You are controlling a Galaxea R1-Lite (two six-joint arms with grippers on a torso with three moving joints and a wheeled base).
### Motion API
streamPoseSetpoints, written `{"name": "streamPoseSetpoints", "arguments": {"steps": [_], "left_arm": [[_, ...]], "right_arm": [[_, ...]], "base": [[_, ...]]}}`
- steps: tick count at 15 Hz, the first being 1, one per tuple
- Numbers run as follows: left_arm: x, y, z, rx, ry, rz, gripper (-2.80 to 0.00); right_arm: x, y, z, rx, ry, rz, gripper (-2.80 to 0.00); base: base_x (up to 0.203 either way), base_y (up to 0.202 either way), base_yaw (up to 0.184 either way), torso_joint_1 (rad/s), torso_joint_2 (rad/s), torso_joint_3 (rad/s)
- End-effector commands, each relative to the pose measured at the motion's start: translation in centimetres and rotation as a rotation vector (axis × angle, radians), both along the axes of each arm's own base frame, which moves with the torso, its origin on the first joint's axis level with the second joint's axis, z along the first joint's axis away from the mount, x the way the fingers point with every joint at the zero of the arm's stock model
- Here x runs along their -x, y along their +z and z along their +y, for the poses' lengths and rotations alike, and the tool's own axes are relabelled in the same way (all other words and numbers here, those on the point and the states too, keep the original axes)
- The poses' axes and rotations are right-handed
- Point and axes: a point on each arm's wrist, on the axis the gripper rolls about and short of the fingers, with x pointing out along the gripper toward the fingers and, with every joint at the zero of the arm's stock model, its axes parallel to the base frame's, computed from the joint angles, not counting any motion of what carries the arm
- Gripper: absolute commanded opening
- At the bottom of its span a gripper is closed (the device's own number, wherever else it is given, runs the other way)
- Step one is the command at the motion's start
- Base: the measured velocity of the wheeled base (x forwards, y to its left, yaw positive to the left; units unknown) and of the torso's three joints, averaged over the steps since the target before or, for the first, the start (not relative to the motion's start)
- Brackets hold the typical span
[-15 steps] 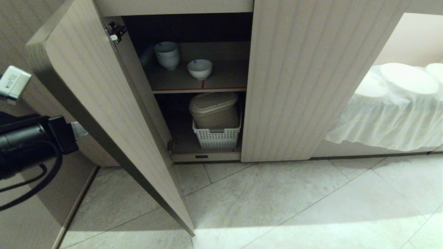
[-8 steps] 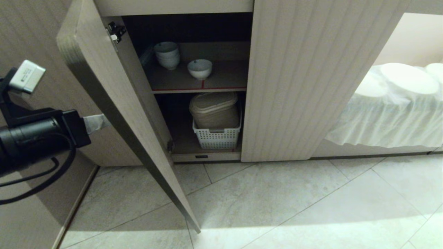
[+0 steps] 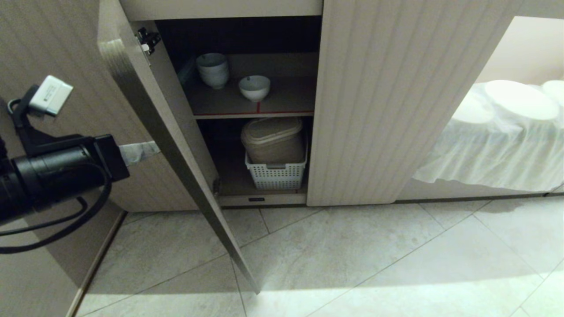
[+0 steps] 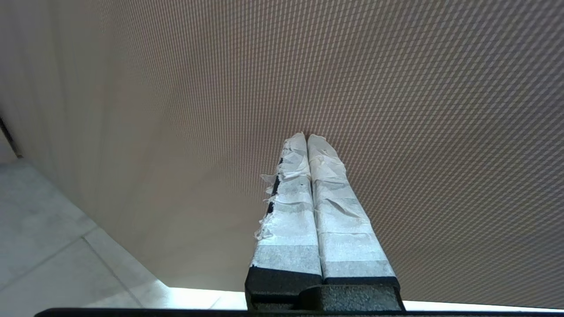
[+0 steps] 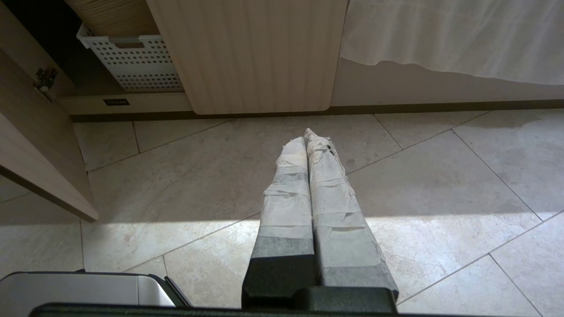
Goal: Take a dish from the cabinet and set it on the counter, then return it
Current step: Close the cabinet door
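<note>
The dish [image 3: 254, 87], a small white bowl, stands on the upper shelf of the cabinet [image 3: 282, 101], near the red-taped edge. The cabinet's left door [image 3: 169, 110] stands partly open, its edge pointing toward me. My left gripper [image 3: 154, 147] is shut and empty, with its taped tips against the fluted outer face of that door [image 4: 396, 88], where the left gripper [image 4: 307, 137] shows touching the panel. My right gripper [image 5: 306, 134] hangs shut and empty over the floor tiles. The counter is out of view.
A stack of white bowls [image 3: 213, 69] sits behind and left of the dish. Below, a beige lidded container [image 3: 273, 138] rests in a white perforated basket [image 3: 276, 174]. The right door [image 3: 387, 101] is closed. A white cloth [image 3: 498, 141] drapes the opening at right.
The left door has swung to the right, narrowing the opening. My left gripper has moved right with it, staying shut against its outer face. The dish has not moved.
</note>
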Motion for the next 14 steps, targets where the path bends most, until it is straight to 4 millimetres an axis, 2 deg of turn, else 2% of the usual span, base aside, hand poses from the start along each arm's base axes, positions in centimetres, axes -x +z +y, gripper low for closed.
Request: {"name": "streamPoseSetpoints", "arguments": {"steps": [1,10,14], "left_arm": [[-0.1,0.3,-1.1,0.014,-0.011,0.001,-2.8],[-2.3,1.0,-3.2,0.008,0.004,-0.003,-2.8],[-2.6,1.1,-3.6,0.008,-0.001,-0.004,-2.8]], "right_arm": [[0.0,0.0,0.0,0.0,0.001,-0.001,-2.8],[0.0,0.0,0.0,0.0,0.0,-0.001,-2.8],[0.0,0.0,0.0,0.0,0.0,-0.001,-2.8]], "base": [[0.0,0.0,0.0,0.0,0.0,0.0],[0.0,0.0,0.0,0.0,0.0,0.0],[0.0,0.0,0.0,0.0,0.0,0.0]]}}
